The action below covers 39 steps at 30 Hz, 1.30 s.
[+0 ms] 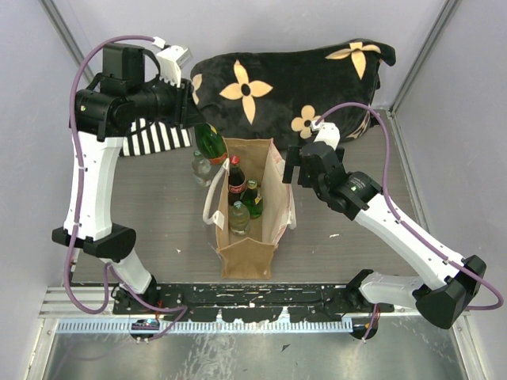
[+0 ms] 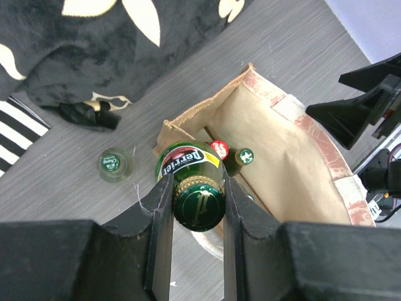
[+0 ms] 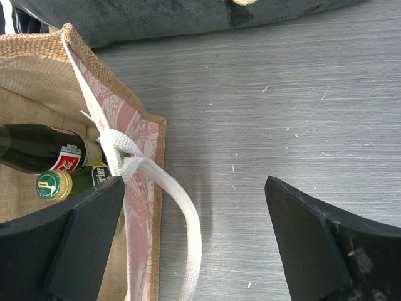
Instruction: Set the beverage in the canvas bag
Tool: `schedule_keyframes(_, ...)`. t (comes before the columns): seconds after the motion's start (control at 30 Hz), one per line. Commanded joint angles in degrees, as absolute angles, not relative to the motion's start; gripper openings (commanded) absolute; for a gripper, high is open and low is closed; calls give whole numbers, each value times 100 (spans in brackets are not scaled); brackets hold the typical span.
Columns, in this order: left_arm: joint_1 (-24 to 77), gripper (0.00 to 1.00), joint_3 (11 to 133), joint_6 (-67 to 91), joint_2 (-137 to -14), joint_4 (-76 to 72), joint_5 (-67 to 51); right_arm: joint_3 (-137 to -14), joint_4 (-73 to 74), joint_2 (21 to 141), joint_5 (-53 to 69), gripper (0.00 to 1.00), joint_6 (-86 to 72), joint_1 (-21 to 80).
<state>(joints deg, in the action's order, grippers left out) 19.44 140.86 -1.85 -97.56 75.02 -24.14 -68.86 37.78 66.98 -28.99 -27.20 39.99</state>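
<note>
The green Perrier bottle is being gripped at its neck, just under the cap, by the clenched left gripper. It is being held outside the canvas bag, just beyond the bag's far-left corner. Its base is well clear of the bench. Inside the bag, a cola bottle, a smaller green bottle and a clear bottle are standing in a row along the left of the mouth, so the free room appears to be on the right. To do this step well, the left arm should be lifting the bottle until its base is riding above the soft rim. It should then be carrying the bottle upright toward the near right, over the open side. From there it should be lowering straight down beside the cola bottle's red cap rather than onto it, and letting go only when the bag floor is taking the weight. A second clear bottle is standing on the bench just left of the Perrier bottle, so any sideways swing risks tipping it. The right gripper is spread wide and grasping nothing. It is hovering just outside the bag's right wall by the cream handle, well placed to steady that wall. The flowered cushion is lying behind, at the far side.
</note>
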Motion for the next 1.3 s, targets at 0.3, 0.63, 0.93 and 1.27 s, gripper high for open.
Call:
schedule_keyframes(0.3,2115,0,13895,272,-9149,6288,-3179,-6842,3665,6601,-2918,100,-2829,3995)
schedule_keyframes(0.63,3262,0,13357,-140,-9158,6589,-3149,-6903,3782,6555,-3073,100,-2924,3973)
schedule_keyframes(0.93,3935,0,12195,-570,-9077,6325,-3017,-7008,4143,6359,-3282,100,-2969,3950)
schedule_keyframes(1.27,4251,0,10911,-619,-8901,5543,-2861,-7000,4388,6250,-3290,100,-3003,3907)
